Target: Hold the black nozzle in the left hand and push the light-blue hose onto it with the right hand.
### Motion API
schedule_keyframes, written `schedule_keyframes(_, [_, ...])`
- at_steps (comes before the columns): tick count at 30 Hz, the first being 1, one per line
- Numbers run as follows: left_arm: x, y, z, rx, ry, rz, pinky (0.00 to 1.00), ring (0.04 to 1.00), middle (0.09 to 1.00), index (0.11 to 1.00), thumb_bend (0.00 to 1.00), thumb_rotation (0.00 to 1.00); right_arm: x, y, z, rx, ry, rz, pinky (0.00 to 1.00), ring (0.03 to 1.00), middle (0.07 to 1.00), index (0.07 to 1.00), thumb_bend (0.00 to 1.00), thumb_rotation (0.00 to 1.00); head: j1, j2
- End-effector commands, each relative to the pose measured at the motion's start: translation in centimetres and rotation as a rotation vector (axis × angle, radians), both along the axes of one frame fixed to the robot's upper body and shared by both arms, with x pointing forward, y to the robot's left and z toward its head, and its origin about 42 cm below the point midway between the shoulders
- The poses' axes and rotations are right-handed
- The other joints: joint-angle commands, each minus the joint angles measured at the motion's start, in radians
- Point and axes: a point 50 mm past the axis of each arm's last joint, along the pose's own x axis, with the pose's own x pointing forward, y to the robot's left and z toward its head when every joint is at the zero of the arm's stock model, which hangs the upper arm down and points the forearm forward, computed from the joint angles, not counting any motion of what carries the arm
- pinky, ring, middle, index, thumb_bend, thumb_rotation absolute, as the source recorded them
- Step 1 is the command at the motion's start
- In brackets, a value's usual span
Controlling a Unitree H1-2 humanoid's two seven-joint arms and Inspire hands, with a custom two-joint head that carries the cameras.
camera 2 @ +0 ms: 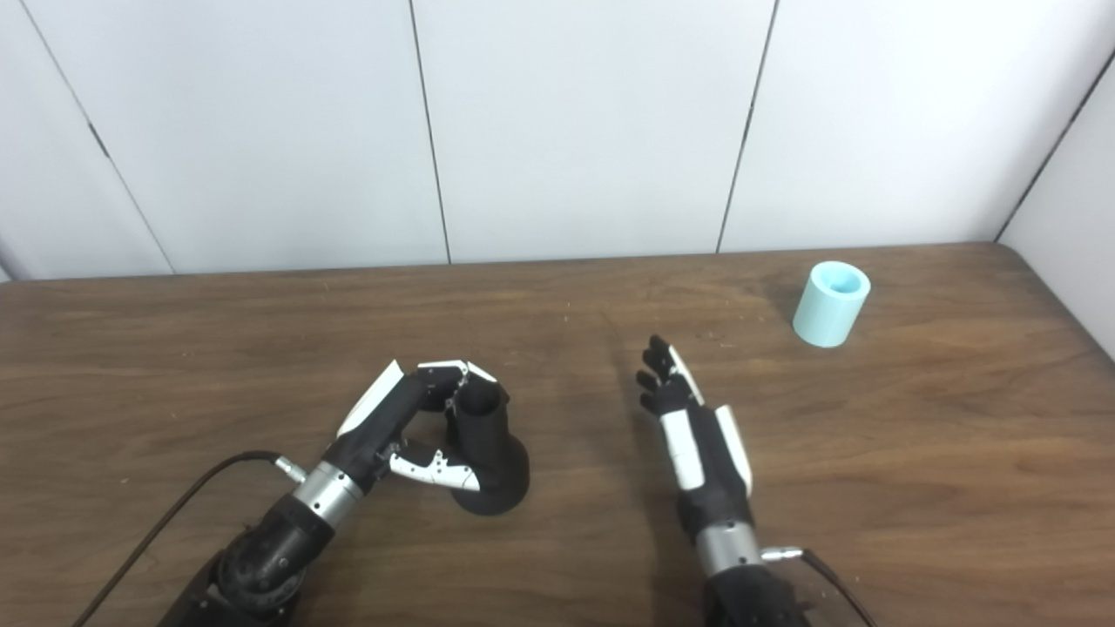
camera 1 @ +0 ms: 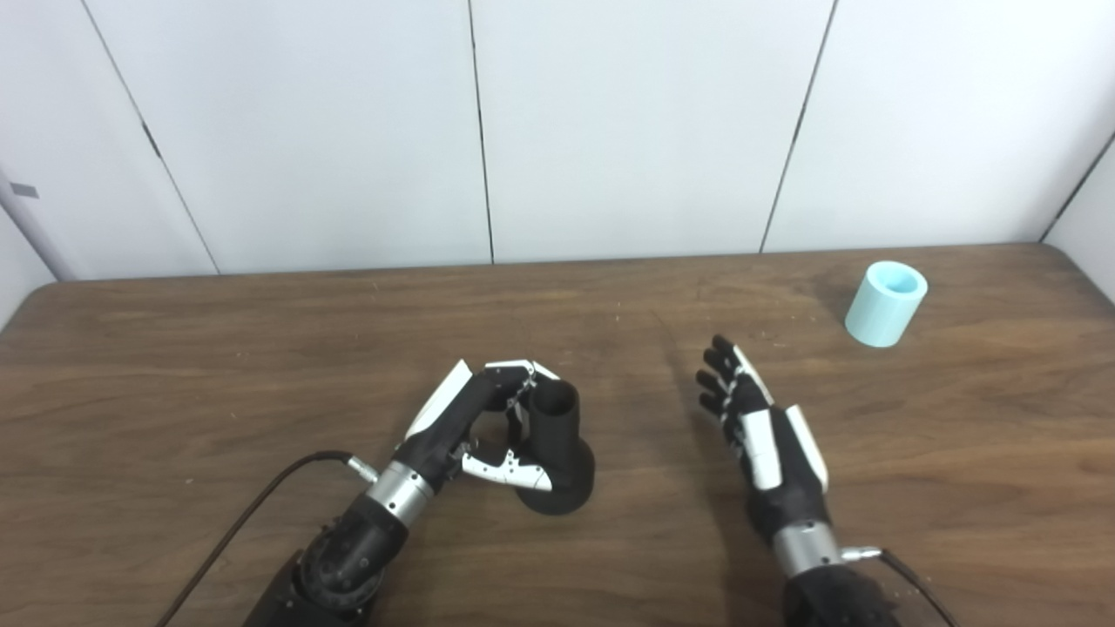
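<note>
1. Black nozzle [camera 1: 557, 448] stands upright on the wooden table [camera 1: 174, 366], wide base down, near the front centre.
2. Left hand [camera 1: 475, 427] is wrapped around the nozzle, fingers over the top rim, thumb against the lower body.
3. Right hand [camera 1: 758, 427] is released, fingers apart and extended, holding nothing, right of the nozzle.
4. Light-blue hose [camera 1: 885, 303], a short tube, stands open end up at the far right, well apart from both hands.
</note>
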Motion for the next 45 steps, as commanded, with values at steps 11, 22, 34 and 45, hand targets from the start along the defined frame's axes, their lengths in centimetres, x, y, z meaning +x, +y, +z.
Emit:
schedule_keyframes(11, [-2.4,1.7,-6.7,0.130,0.158,0.025,0.18,0.258,0.342,0.481,0.52,0.08,4.2,-4.9,12.3,-0.696,-0.461,0.021,0.62,0.702,0.698,0.808,0.79,0.81,-0.006,-0.045])
schedule_keyframes(22, [-2.5,1.4,-7.0,0.093,0.180,0.034,0.15,0.227,0.321,0.481,0.52,0.08,10.8,-10.7,18.7,-1.011,-0.633,-0.196,0.64,0.742,0.728,0.776,0.87,0.90,0.004,-0.066])
schedule_keyframes(34, [-2.6,1.3,-7.3,0.088,0.189,0.039,0.16,0.234,0.327,0.480,0.52,0.08,14.5,-13.3,21.1,-1.409,-0.219,-0.247,0.74,0.830,0.854,0.806,0.99,0.48,-0.034,-0.087])
schedule_keyframes(45, [-2.8,1.9,-7.7,0.094,0.184,0.031,0.16,0.237,0.326,0.480,0.52,0.08,16.7,-14.2,21.7,-1.507,0.127,-0.236,0.81,0.865,0.888,0.821,1.00,0.34,-0.051,-0.113])
